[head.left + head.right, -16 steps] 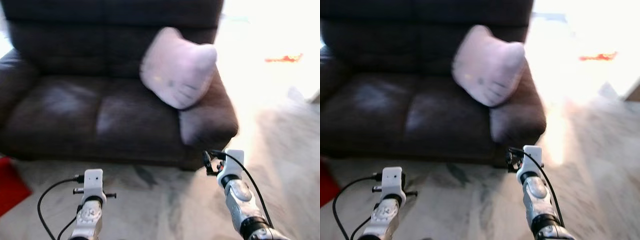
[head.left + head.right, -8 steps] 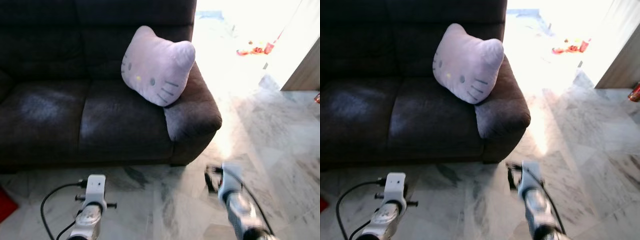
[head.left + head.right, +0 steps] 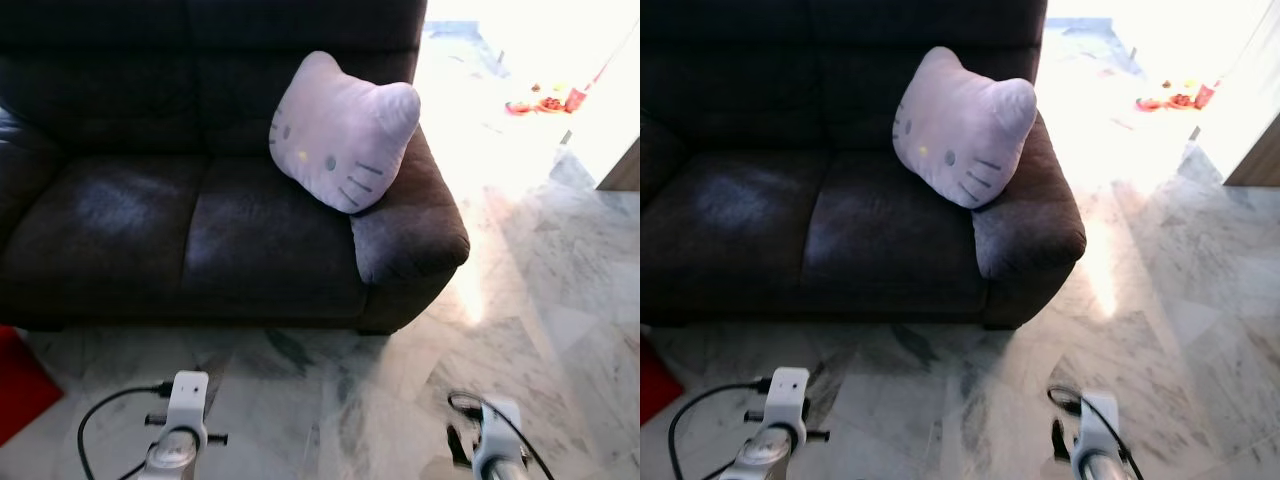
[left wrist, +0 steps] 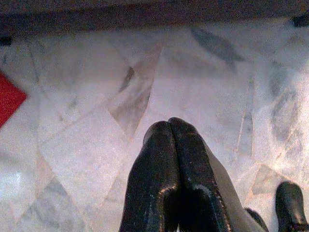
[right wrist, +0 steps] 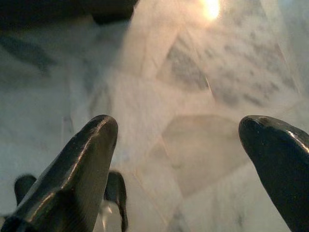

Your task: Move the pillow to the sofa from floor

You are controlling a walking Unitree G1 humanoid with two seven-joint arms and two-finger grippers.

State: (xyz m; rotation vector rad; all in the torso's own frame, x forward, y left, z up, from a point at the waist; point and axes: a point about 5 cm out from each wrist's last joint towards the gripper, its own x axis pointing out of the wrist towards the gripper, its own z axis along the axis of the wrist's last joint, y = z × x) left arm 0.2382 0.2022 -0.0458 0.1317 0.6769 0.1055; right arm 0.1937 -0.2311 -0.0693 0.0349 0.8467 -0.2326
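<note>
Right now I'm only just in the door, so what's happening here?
The pillow sits on the sofa, propped against the backrest and the armrest at the sofa's right end. Neither arm holds anything: the left end effector is shut and empty over the marble floor, and the right end effector is open above the same floor.

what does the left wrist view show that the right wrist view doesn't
Left wrist view: the left gripper with its jaws pressed shut, and a corner of a red mat lying on the floor. Right wrist view: the right gripper with its jaws wide apart, and a bright patch of sunlight on the tiles. Both: the marble floor beneath the gripper, and the dark base of the sofa beyond it.
</note>
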